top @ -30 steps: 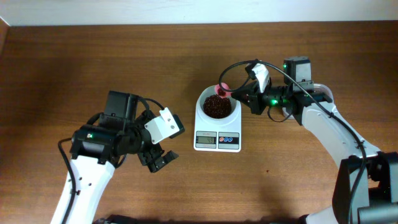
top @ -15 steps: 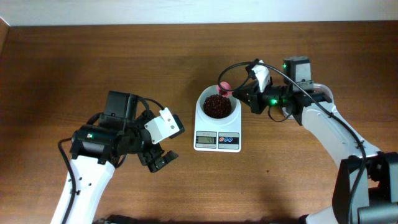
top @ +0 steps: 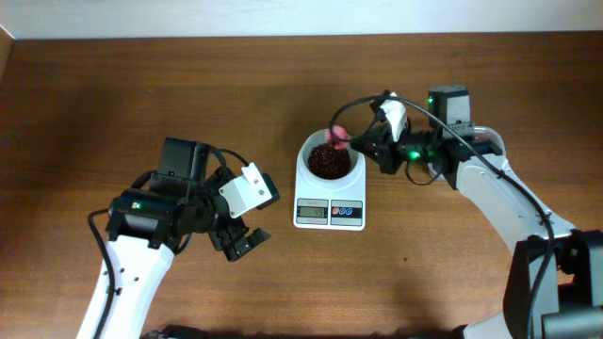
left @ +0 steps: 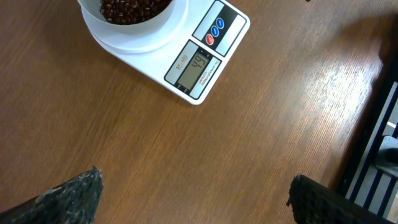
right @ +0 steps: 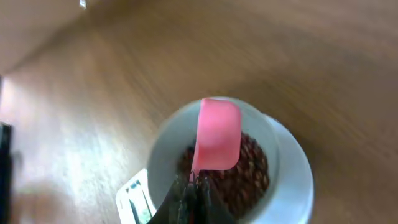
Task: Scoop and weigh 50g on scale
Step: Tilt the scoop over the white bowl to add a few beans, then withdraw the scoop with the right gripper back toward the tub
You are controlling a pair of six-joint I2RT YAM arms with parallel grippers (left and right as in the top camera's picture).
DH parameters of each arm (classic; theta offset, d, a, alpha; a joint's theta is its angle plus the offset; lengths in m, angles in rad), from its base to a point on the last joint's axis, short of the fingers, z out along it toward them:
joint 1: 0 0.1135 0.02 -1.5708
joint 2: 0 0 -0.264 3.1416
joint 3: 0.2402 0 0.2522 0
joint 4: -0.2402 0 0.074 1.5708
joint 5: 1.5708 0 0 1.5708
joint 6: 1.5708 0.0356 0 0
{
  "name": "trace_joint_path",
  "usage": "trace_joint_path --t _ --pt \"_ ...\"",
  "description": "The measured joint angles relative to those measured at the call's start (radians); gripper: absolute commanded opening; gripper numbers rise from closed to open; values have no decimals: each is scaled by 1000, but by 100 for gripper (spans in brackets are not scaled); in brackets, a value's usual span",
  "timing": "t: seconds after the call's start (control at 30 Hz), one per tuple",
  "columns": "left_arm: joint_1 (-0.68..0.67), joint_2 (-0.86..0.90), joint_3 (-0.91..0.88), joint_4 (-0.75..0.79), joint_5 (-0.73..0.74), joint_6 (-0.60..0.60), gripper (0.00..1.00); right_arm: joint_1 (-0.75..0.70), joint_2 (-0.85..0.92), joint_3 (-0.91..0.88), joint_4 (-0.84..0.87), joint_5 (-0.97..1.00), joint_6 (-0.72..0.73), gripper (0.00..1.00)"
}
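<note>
A brown wooden surface (top: 141,94) is seen from above, with the scale (top: 329,213) set near its middle, a little toward the right arm's side. The left tool (top: 239,243) is held well apart from the scale, raised over bare wood, its jaws released wide and nothing between them. On the scale's platform a round white bowl (top: 303,160) is carried. Just over the bowl's far rim a pink scoop (right: 217,134) is held by the right tool (top: 363,144), which is clenched on the scoop's handle. No beans are seen on the scoop's visible face, so it is judged to be emptied or nearly so. Dark red beans (top: 327,162) are heaped in the bowl and cover its bottom. The display (left: 198,66) is lit, and 49 is read on it.

The step in hand is judged to be the tipping of a scoopful into the bowl, late in the weighing. For the next move, the display is to be checked. If the target is not met, only a small further portion is called for, added gently.
</note>
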Motion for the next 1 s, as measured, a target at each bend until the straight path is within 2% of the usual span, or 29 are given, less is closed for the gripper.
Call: trace_joint_path --t 0.77,1.0 --pt "0 0 0 0 0 0 99 16 0 0 -4 24 -14 4" --pt "0 0 0 0 0 0 99 12 0 0 -3 -47 127 4"
